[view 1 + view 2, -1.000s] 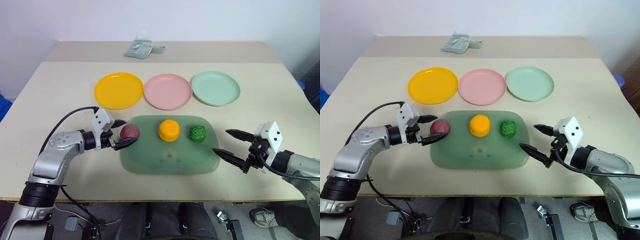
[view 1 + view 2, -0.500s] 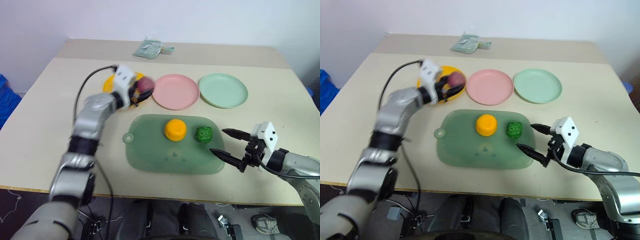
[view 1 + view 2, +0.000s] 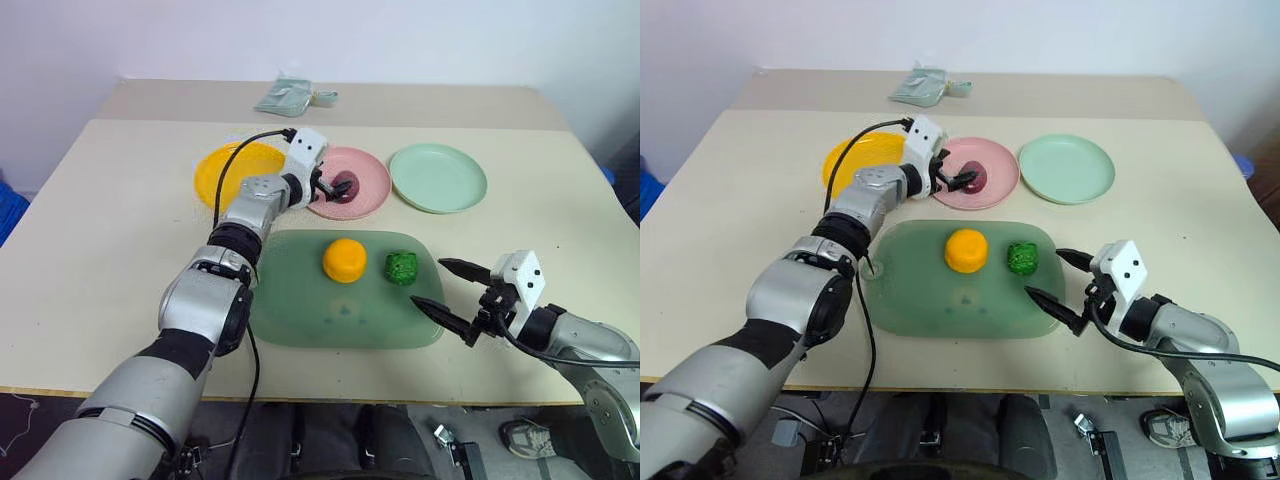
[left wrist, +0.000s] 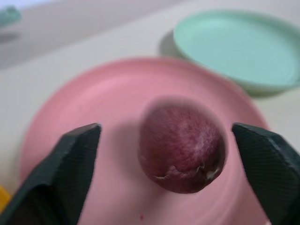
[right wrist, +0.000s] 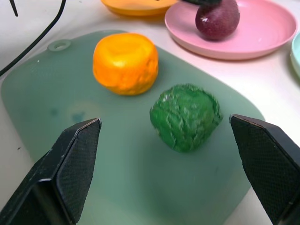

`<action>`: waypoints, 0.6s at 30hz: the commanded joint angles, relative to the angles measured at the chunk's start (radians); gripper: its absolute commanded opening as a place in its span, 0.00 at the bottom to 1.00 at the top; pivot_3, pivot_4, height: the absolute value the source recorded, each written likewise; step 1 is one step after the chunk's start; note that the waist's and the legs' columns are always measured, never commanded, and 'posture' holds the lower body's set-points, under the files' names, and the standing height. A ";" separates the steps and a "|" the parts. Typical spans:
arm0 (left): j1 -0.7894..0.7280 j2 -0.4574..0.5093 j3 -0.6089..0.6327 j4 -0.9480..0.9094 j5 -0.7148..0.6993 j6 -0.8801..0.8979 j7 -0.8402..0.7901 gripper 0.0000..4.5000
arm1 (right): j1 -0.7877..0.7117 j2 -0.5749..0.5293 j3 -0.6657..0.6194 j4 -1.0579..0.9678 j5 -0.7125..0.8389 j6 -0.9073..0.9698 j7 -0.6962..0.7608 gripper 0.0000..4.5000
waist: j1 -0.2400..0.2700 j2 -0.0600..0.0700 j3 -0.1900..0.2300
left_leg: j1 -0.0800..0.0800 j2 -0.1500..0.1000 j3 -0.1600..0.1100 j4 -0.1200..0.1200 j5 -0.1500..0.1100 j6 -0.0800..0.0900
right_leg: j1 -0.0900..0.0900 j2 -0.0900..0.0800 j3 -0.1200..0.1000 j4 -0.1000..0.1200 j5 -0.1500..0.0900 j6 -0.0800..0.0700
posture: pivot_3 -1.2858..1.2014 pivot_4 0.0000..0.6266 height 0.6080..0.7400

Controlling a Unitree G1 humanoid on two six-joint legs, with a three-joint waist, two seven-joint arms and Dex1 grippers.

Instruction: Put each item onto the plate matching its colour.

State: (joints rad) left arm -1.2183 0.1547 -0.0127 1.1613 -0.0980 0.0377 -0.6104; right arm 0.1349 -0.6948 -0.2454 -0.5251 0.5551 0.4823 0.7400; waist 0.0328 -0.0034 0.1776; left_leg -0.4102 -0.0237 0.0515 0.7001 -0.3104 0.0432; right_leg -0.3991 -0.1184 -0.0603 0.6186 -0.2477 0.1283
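The left wrist view shows the purple fruit (image 4: 182, 144) sitting on the pink plate (image 4: 75, 122), with the left gripper (image 3: 335, 187) around it. Its jaws are apart and do not touch the fruit. The right wrist view shows the bumpy green fruit (image 5: 185, 116) close up, with the right gripper (image 3: 452, 291) wide open near it. It holds nothing.

The orange fruit (image 3: 344, 259) and the green fruit both sit on the tray (image 3: 300, 320), near the middle of the table (image 3: 110, 230). The yellow plate (image 3: 225, 170) is far left and the green plate (image 3: 437, 177) is far right.

The fruits look small, light and round, so they may roll. The bumpy green one looks easy to hold. I think the best grip is across the middle, from both sides.

The head views show all three plates together. The wrist views show only parts of them.
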 commanded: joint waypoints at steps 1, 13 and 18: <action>0.103 0.073 0.024 -0.290 -0.089 0.002 -0.221 0.98 | -0.002 -0.016 -0.049 -0.039 0.030 0.011 0.000 1.00 | 0.000 0.001 -0.001 | 0.000 0.000 0.000 0.000 0.000 0.000 | 0.000 0.000 0.000 0.000 0.000 0.000 | 0.52 0.24 1.00; 0.471 0.220 -0.269 -0.964 -0.099 0.271 -0.559 0.98 | -0.051 -0.040 -0.030 -0.023 0.047 0.050 0.021 1.00 | 0.008 0.002 -0.001 | 0.002 0.000 -0.002 0.002 0.000 0.000 | 0.004 0.000 0.001 0.000 0.001 0.000 | 0.52 0.24 1.00; 0.467 0.214 -0.338 -0.922 -0.026 0.252 -0.549 0.93 | -0.053 -0.025 -0.021 -0.038 0.040 0.052 -0.006 1.00 | 0.005 0.002 -0.001 | 0.002 -0.001 -0.002 0.001 0.000 0.000 | 0.003 0.000 0.001 -0.001 0.001 -0.001 | 0.52 0.24 1.00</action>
State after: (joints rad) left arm -0.7359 0.3659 -0.3486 0.2378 -0.1436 0.3009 -1.1691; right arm 0.0834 -0.7248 -0.2520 -0.5287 0.5921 0.5393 0.7443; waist 0.0378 -0.0013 0.1766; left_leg -0.4088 -0.0243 0.0500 0.7007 -0.3107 0.0434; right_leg -0.3968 -0.1182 -0.0588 0.6182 -0.2470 0.1277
